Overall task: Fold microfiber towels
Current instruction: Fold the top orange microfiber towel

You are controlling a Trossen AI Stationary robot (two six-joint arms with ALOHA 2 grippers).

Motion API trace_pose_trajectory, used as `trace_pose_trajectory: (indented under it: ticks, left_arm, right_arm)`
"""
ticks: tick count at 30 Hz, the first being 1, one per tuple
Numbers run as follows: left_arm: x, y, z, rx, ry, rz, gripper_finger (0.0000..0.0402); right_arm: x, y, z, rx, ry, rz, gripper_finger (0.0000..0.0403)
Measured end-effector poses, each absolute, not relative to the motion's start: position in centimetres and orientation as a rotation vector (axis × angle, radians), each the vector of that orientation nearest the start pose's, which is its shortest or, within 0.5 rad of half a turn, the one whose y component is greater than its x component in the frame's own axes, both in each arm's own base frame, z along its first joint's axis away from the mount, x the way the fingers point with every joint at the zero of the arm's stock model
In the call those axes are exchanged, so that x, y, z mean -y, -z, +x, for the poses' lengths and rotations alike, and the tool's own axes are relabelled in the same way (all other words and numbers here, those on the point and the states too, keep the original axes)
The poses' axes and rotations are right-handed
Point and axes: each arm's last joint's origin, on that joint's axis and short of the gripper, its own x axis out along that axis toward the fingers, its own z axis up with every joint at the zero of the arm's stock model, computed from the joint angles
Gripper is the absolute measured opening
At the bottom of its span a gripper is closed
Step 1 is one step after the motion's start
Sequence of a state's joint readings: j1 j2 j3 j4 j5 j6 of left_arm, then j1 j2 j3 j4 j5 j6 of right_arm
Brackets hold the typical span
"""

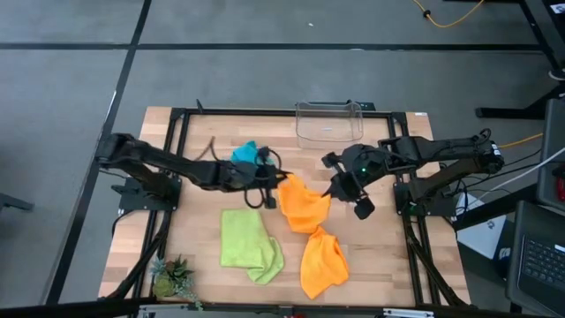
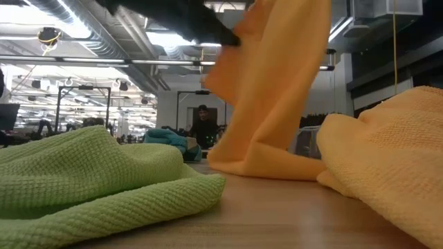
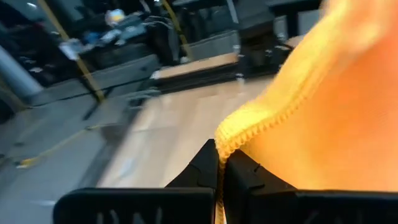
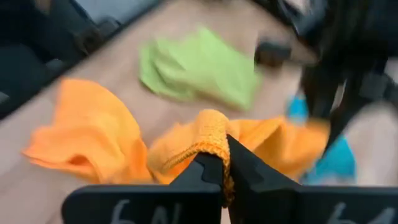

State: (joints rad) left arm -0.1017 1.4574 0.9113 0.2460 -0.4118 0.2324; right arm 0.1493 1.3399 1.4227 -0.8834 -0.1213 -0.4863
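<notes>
Both your arms reach in over the middle of the bench (image 1: pixel 203 265). The left gripper (image 3: pixel 221 163) has its jaws pinched tight on one edge of the orange towel (image 1: pixel 303 205), and the right gripper (image 4: pixel 225 163) clamps the opposite edge. The towel hangs between them, with its bottom on the wood. Second orange towel (image 1: pixel 323 263) and green towel (image 1: pixel 249 240) lie nearby, the blue towel (image 1: pixel 245 154) behind.

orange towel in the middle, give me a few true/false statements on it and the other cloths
1. Both grippers are shut on the lifted orange towel, the left gripper at one edge and the right gripper at the other. True.
2. The lime green towel is hanging in the air. False: it lies on the table.
3. The second orange towel lies on the table. True.
4. The turquoise towel sits inside the clear container. False: it lies on the table beside the left arm.
</notes>
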Motion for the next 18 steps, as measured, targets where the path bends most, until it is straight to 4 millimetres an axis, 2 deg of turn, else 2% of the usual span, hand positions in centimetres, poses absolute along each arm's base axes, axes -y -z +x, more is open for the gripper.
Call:
trace_pose_trajectory:
  ticks: [4,7,11,18]
  left_arm:
    - [1.6,-29.9,29.8,-0.325,-0.34,0.324,0.0]
    - [1.2,-32.6,28.8,-0.289,-0.356,0.331,0.0]
    - [0.3,-35.1,28.6,-0.283,-0.381,0.402,0.0]
    - [-1.5,-39.0,28.4,-0.247,-0.451,0.47,0.0]
  right_arm:
    - [-3.6,-36.6,25.8,-0.849,-0.239,-0.474,0.0]
    - [-3.2,-36.7,25.9,-0.862,-0.088,-0.555,0.0]
    - [-2.4,-37.0,26.0,-0.891,0.06,-0.81,0.0]
    - [-1.0,-37.8,25.7,-1.062,0.394,-1.242,0.0]
